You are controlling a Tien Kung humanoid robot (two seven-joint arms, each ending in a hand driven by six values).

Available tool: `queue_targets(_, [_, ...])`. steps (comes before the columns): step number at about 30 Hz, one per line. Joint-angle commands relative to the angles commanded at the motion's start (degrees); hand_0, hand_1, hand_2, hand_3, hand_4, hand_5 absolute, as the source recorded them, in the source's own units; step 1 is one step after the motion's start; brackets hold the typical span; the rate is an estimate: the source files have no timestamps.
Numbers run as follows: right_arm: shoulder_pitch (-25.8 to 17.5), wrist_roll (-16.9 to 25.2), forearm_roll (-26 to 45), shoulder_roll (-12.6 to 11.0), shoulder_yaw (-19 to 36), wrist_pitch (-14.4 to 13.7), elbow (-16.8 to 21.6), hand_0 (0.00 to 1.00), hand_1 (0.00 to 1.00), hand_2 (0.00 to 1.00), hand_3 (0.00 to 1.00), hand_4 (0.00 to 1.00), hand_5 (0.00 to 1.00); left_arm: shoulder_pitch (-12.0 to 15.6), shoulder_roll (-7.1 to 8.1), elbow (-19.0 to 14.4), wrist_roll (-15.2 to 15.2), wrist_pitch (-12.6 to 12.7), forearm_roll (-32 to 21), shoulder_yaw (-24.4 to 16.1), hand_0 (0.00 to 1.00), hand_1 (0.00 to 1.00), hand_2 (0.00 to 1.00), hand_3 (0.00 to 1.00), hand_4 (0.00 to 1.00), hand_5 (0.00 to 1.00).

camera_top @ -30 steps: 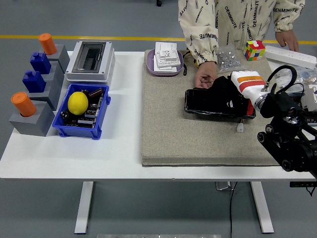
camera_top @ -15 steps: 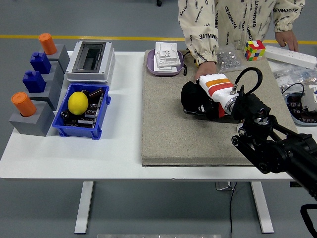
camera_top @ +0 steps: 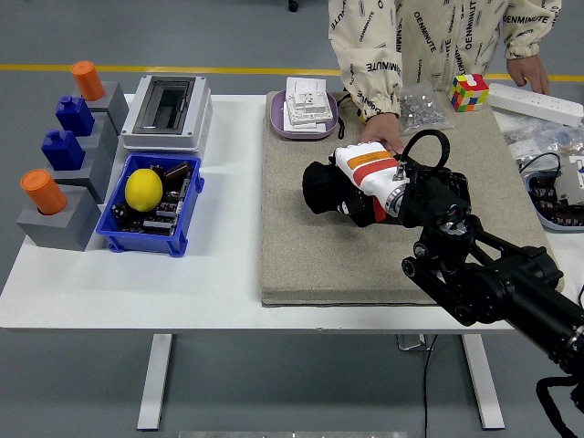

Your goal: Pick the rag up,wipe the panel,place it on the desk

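Fingers of the right hand [camera_top: 358, 178] are closed around the black rag [camera_top: 324, 189], pressing it on the left end of the dark panel [camera_top: 360, 212], which lies on the beige mat [camera_top: 365, 255] beside a person's hand [camera_top: 380, 137].

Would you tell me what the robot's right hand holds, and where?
The right hand grips the black rag, bunched under its fingers; the exact hold point is hidden.

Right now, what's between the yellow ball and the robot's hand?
In the head view, the blue bin's wall, bare white table, then bare beige mat lie between yellow ball and right hand.
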Motion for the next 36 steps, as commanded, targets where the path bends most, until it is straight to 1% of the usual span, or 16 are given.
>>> queue_targets(2, [-0.34, 0.03, 0.0, -0.05, 0.21, -0.01, -0.08, 0.171, 0.339, 0.44, 0.423, 0.97, 0.087, 0.11, -0.02, 0.0, 0.05, 0.02, 0.12, -0.14, 0.642, 0.692, 0.733, 0.566, 0.593, 0.466])
queue_targets(6, [-1.2, 0.09, -0.33, -1.11, 1.0, -0.02, -0.49, 0.171, 0.339, 0.44, 0.423, 0.969, 0.087, 0.14, -0.04, 0.0, -0.04, 0.01, 0.07, -0.06, 0.644, 0.692, 0.733, 0.566, 0.594, 0.466])
queue_targets(12, [-1.79, 0.07, -0.72, -3.51, 2.08, 0.07, -0.73, 0.171, 0.34, 0.44, 0.424, 0.969, 0.087, -0.07, -0.1, 0.0, -0.2, -0.04, -0.24, 0.34, 0.642, 0.692, 0.733, 0.565, 0.594, 0.466])
queue_targets(14, [-1.66, 0.05, -0.66, -4.76, 2.33, 0.09, -0.67, 0.171, 0.34, 0.44, 0.424, 0.969, 0.087, -0.1, -0.12, 0.0, -0.23, -0.05, -0.25, 0.35, 0.642, 0.692, 0.733, 0.565, 0.594, 0.466])
queue_targets(16, [-1.62, 0.07, -0.57, -5.51, 2.44, 0.1, -0.55, 0.171, 0.34, 0.44, 0.424, 0.969, 0.087, -0.12, -0.13, 0.0, -0.27, -0.07, -0.31, 0.4, 0.642, 0.692, 0.733, 0.565, 0.594, 0.466])
queue_targets(18, [-1.64, 0.08, -0.44, -7.11, 2.62, 0.21, -0.62, 0.172, 0.339, 0.44, 0.423, 0.969, 0.088, -0.14, -0.19, 0.0, -0.27, -0.05, -0.3, 0.23, 0.642, 0.692, 0.733, 0.565, 0.593, 0.467])
queue_targets(25, [-2.28, 0.13, -0.35, -11.1, 3.69, 0.41, -0.75, 0.172, 0.338, 0.44, 0.423, 0.969, 0.087, 0.02, -0.4, 0.0, -0.12, 0.01, 0.06, -0.68, 0.642, 0.693, 0.733, 0.565, 0.593, 0.467])
queue_targets(28, [-2.95, 0.16, -0.33, -13.18, 4.35, 0.53, -0.86, 0.172, 0.338, 0.44, 0.423, 0.969, 0.087, -0.07, -0.48, 0.0, -0.16, 0.01, 0.11, -0.87, 0.642, 0.693, 0.733, 0.565, 0.593, 0.467])
queue_targets(36, [-4.82, 0.22, -0.66, -17.35, 6.75, 0.74, -1.38, 0.172, 0.338, 0.44, 0.423, 0.968, 0.087, -0.36, -0.6, 0.0, -0.31, -0.04, 0.03, -0.86, 0.642, 0.692, 0.733, 0.566, 0.594, 0.466])
